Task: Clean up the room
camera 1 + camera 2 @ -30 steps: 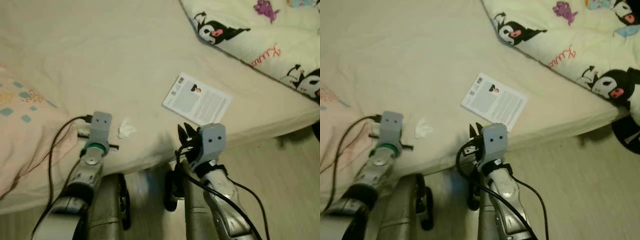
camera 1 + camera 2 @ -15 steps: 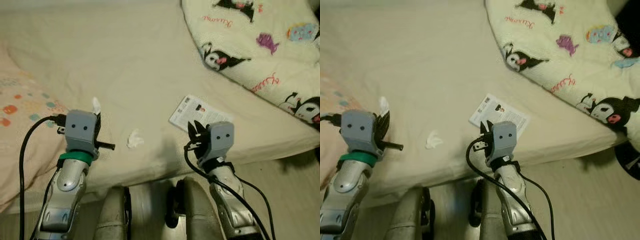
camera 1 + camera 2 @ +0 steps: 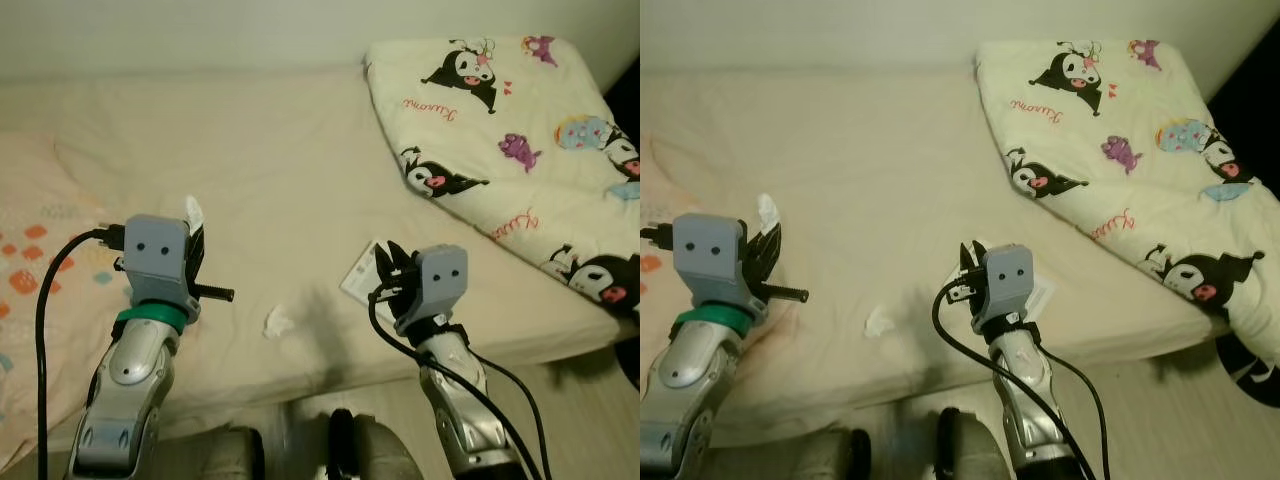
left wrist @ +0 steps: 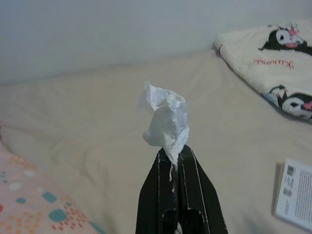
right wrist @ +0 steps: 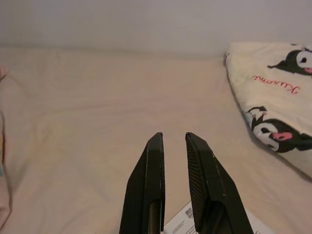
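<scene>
Pinching a crumpled white tissue (image 4: 165, 122) at its tips, the left claw (image 4: 176, 155) hovers above the beige bed (image 3: 270, 180); right claw (image 5: 173, 141) slightly spread.

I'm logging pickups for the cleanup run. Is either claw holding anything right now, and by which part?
The left claw pinches a crumpled white tissue by its lower end. The right claw holds nothing, fingers slightly apart.

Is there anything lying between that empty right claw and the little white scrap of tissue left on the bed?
Nothing visible. The right gripper, fingers slightly apart, hovers over the white printed leaflet; the crumpled white tissue scrap lies to its left on the bare beige bedsheet. The left gripper is shut on another crumpled white tissue.
</scene>
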`<state>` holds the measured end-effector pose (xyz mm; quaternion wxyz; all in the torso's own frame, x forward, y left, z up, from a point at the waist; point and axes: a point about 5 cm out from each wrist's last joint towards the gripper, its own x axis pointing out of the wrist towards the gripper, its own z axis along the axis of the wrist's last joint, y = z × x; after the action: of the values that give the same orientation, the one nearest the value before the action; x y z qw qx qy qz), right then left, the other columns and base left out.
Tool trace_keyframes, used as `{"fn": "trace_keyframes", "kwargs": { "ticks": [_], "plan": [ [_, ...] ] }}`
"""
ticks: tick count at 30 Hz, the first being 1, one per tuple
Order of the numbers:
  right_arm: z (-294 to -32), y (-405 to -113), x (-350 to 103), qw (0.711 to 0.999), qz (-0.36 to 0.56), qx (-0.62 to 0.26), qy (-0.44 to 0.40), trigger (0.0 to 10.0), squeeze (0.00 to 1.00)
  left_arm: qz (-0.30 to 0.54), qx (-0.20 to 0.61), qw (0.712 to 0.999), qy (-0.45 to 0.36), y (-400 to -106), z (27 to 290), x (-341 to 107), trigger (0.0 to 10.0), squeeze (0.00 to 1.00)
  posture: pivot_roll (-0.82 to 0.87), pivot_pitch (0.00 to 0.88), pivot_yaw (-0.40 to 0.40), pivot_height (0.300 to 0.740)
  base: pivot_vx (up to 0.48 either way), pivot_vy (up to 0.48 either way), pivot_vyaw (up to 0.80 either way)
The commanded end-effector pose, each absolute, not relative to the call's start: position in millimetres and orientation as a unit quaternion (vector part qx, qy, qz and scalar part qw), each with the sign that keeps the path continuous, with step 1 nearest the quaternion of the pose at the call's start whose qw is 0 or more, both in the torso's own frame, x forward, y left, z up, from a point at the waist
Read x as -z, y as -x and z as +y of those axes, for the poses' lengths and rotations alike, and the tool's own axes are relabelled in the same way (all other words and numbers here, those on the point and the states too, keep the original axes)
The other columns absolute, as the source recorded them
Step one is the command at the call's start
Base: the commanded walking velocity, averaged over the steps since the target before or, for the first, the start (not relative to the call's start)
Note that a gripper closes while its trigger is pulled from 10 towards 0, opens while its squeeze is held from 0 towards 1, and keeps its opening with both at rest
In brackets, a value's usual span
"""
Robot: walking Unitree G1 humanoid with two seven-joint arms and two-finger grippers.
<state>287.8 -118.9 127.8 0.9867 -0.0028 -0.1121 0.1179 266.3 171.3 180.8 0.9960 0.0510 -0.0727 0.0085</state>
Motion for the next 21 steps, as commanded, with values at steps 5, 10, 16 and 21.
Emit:
{"fn": "trace_keyframes", "kwargs": {
  "ticks": [5,10,16,21],
  "plan": [
    [-125.7,-285.0,-115.5,0.99,-0.088,-0.107,0.012,10.0,0.0,-0.052,-0.018,0.997,-0.045,-271.7,168.7,-171.4,10.0,0.0,-0.05,0.064,-0.011,0.74,0.0,0.0,0.0],
    [-122.9,-287.1,-113.6,0.99,-0.087,-0.112,0.02,10.0,0.0,-0.05,-0.014,0.997,-0.053,-274.5,164.6,-169.1,10.0,0.0,-0.05,0.048,-0.006,0.74,0.0,0.0,0.0],
    [-114.7,-292.6,-116.9,0.988,-0.098,-0.119,0.009,10.0,0.0,-0.058,-0.014,0.996,-0.071,-279.0,163.3,-169.7,10.0,0.0,-0.04,0.028,0.0,0.74,0.0,0.0,0.0],
    [-112.9,-293.5,-117.7,0.988,-0.1,-0.121,0.007,10.0,0.0,-0.063,-0.014,0.995,-0.078,-279.5,163.0,-170.7,10.0,0.0,-0.04,0.027,0.001,0.74,-0.211,0.0,0.0]
  ]
}}
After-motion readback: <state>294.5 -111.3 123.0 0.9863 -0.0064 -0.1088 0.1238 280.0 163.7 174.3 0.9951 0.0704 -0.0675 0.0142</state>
